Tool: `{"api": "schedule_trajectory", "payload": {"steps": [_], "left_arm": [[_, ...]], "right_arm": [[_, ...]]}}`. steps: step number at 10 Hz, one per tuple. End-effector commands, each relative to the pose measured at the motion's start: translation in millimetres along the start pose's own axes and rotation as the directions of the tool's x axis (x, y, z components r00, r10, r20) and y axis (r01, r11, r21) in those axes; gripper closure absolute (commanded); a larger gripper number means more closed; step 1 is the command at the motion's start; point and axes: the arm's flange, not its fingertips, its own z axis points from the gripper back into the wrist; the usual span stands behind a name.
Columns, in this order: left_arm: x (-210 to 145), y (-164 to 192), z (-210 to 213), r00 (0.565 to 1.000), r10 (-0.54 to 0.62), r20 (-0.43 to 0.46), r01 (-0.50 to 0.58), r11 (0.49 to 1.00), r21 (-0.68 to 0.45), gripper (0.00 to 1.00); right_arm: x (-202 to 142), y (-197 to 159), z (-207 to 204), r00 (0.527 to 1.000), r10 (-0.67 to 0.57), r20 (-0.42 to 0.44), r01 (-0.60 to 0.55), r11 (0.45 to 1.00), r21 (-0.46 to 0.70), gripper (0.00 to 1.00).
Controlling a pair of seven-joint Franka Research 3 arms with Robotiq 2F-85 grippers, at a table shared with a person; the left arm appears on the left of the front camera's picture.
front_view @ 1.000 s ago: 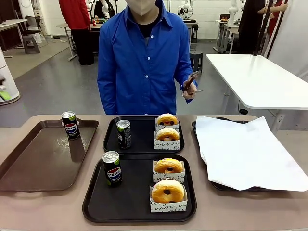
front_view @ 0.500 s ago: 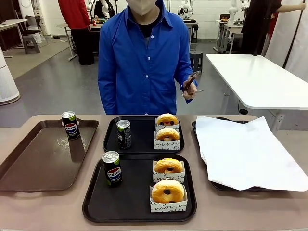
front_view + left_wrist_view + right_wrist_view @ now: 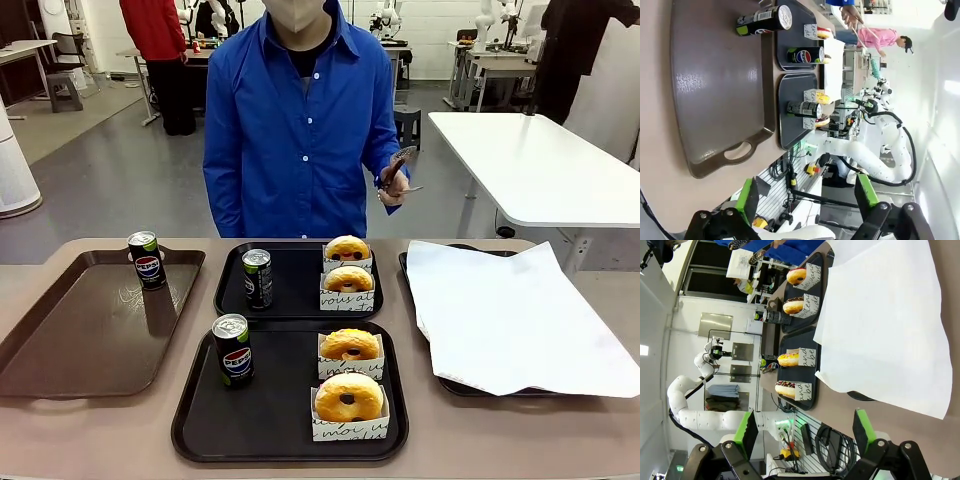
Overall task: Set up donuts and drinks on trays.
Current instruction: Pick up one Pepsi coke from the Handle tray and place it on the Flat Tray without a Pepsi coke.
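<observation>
Two black trays lie mid-table. The far tray [image 3: 295, 298] carries a Pepsi can [image 3: 257, 278] and two sleeved donuts [image 3: 347, 247] [image 3: 348, 279]. The near tray [image 3: 260, 410] carries a can [image 3: 232, 350] and two more sleeved donuts [image 3: 349, 344] [image 3: 348, 396]. A third can [image 3: 147, 259] stands at the far corner of the brown tray [image 3: 90, 330]. My left gripper [image 3: 806, 196] hangs open and empty off the brown tray's [image 3: 715, 85] handle end. My right gripper [image 3: 804, 427] is open and empty too, beside the white paper [image 3: 880, 315].
A tray lined with white paper [image 3: 510, 315] takes up the right side of the table. A person in a blue shirt stands at the far edge, holding tongs [image 3: 398, 170] at waist height. A white table stands behind on the right.
Nothing on the table has moved. Only my left gripper and people far in the background have shifted.
</observation>
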Motion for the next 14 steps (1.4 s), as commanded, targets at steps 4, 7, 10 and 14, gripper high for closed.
{"api": "schedule_trajectory", "payload": {"steps": [4,7,10,14], "left_arm": [[-5.4,3.2,11.1,0.999,-0.022,0.028,0.021,0.999,0.036,0.00],[-3.1,3.0,7.9,1.000,-0.016,0.022,0.016,1.000,0.016,0.00],[-3.1,3.0,7.9,1.000,-0.016,0.022,0.016,1.000,0.016,0.00],[-3.1,3.0,7.9,1.000,-0.016,0.022,0.016,1.000,0.016,0.00]], "right_arm": [[1.3,-0.8,-0.1,1.000,0.012,0.010,-0.013,1.000,0.022,0.00],[1.3,-0.8,-0.1,1.000,0.012,0.010,-0.013,1.000,0.022,0.00],[1.3,-0.8,-0.1,1.000,0.012,0.010,-0.013,1.000,0.022,0.00],[1.3,-0.8,-0.1,1.000,0.012,0.010,-0.013,1.000,0.022,0.00]]}}
